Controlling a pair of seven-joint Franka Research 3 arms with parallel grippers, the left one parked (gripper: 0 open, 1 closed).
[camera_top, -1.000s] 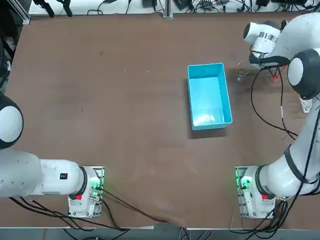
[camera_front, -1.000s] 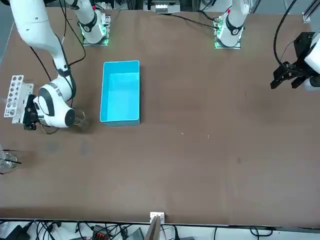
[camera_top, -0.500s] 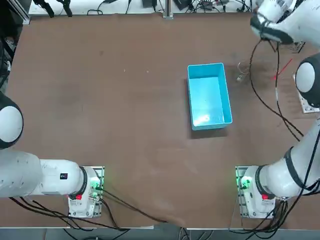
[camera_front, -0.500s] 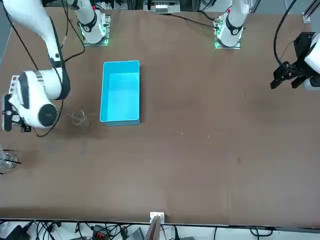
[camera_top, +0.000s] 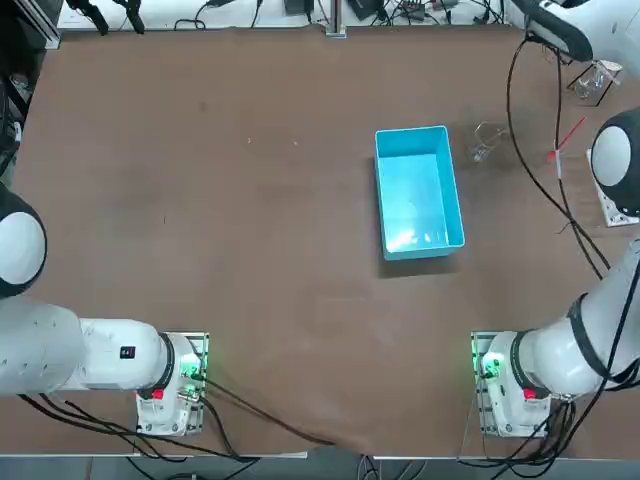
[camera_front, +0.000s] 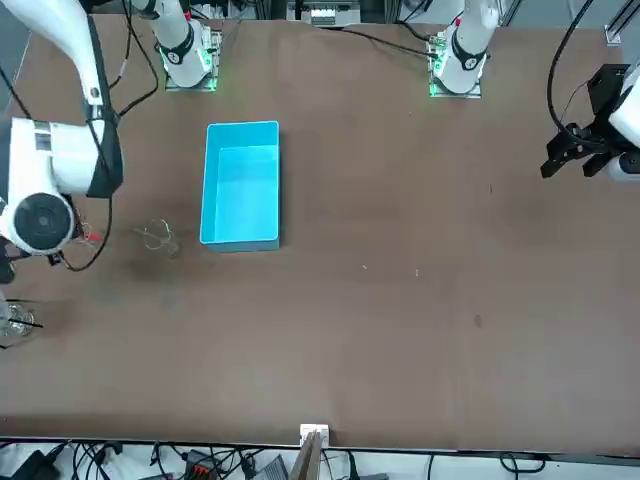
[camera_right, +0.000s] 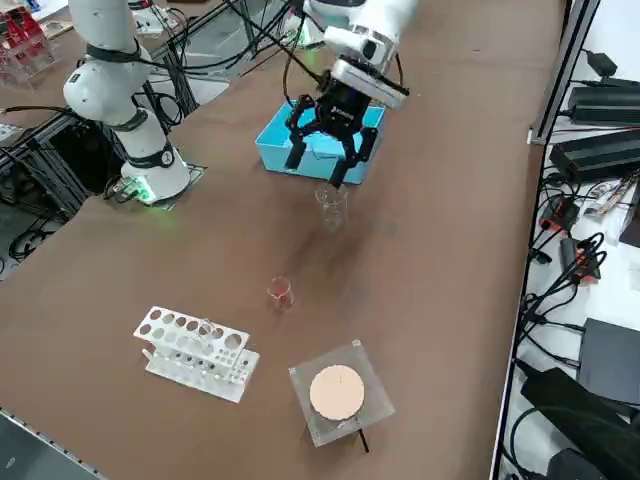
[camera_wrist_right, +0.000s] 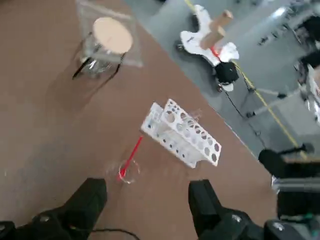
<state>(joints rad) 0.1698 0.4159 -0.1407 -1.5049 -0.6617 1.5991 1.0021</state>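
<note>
My right gripper (camera_right: 318, 165) hangs open and empty in the air, high above the table, in front of the blue bin (camera_right: 312, 147). A small clear beaker (camera_right: 332, 206) stands upright on the table just below and in front of it, untouched. The wrist view looks down between the two black fingers (camera_wrist_right: 90, 198) at a small glass holding a red stick (camera_wrist_right: 128, 169), a white tube rack (camera_wrist_right: 183, 133) and a grey gauze square with a round tan disc (camera_wrist_right: 108, 36) on a black-legged stand. From above, the beaker (camera_top: 486, 141) stands right of the bin (camera_top: 419, 191).
The small glass with the red stick (camera_right: 281, 292), the white rack (camera_right: 195, 352) and the gauze stand (camera_right: 338, 392) lie between the beaker and the table's right edge. A cable hangs from the right arm (camera_top: 560, 26) over that area. The parked left arm (camera_front: 590, 140) stays far off.
The right arm has risen from mid-height near the beaker and swung up toward the table's far right corner. The beaker stays where it stood.
</note>
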